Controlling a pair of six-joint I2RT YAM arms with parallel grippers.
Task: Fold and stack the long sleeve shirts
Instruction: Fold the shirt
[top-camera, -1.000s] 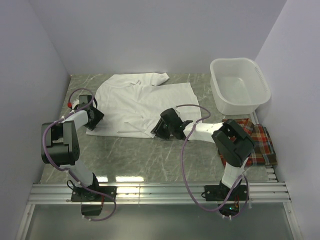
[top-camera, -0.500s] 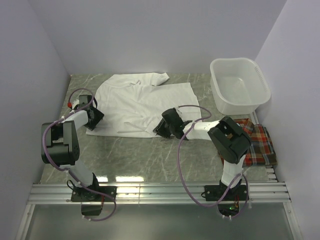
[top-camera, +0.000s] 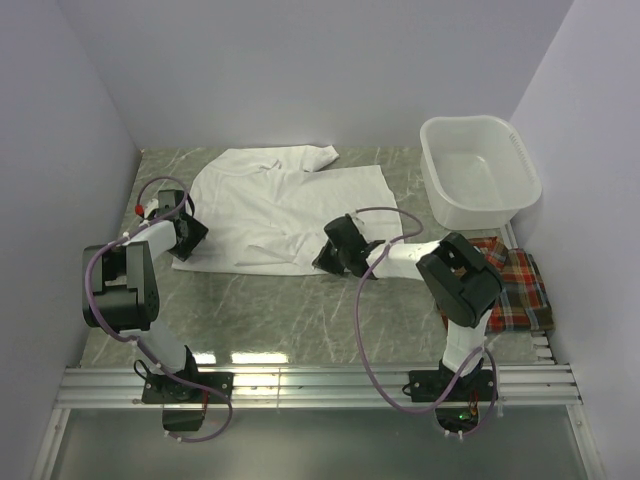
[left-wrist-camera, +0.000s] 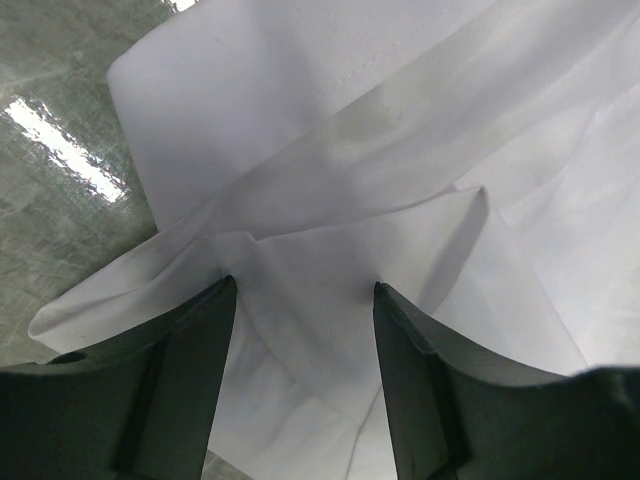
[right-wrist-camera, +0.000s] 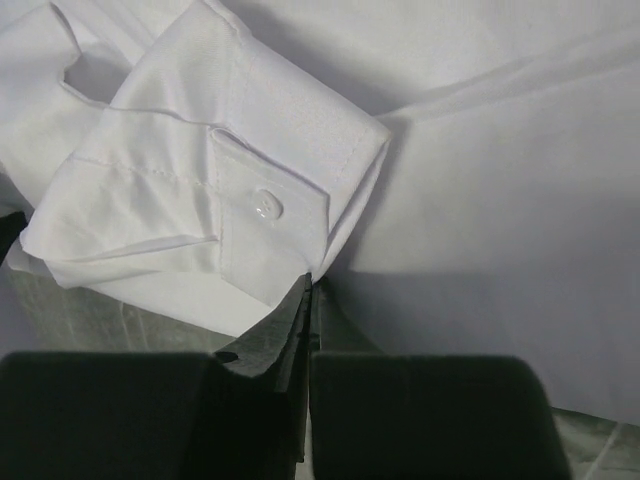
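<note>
Presently, the right gripper (right-wrist-camera: 308, 290) has its jaws pressed together, with the tips at the lower edge of a buttoned cuff (right-wrist-camera: 268, 205) on the white shirt (top-camera: 280, 195). The dark finger bodies fill the bottom of the right wrist view, so it cannot be made out whether cloth is caught between the tips.

The left gripper (left-wrist-camera: 302, 290) has its jaws apart and straddles a raised fold at the shirt's near left corner. Whether the fingers press on the cloth cannot be told.

In the top view, the white shirt lies spread on the table (top-camera: 300, 315) between the two grippers.

The plaid shirt (top-camera: 522, 290) lies at the right edge, just in front of the white basin (top-camera: 470, 121). It is partly covered by the right arm's elbow and well apart from the right gripper.
</note>
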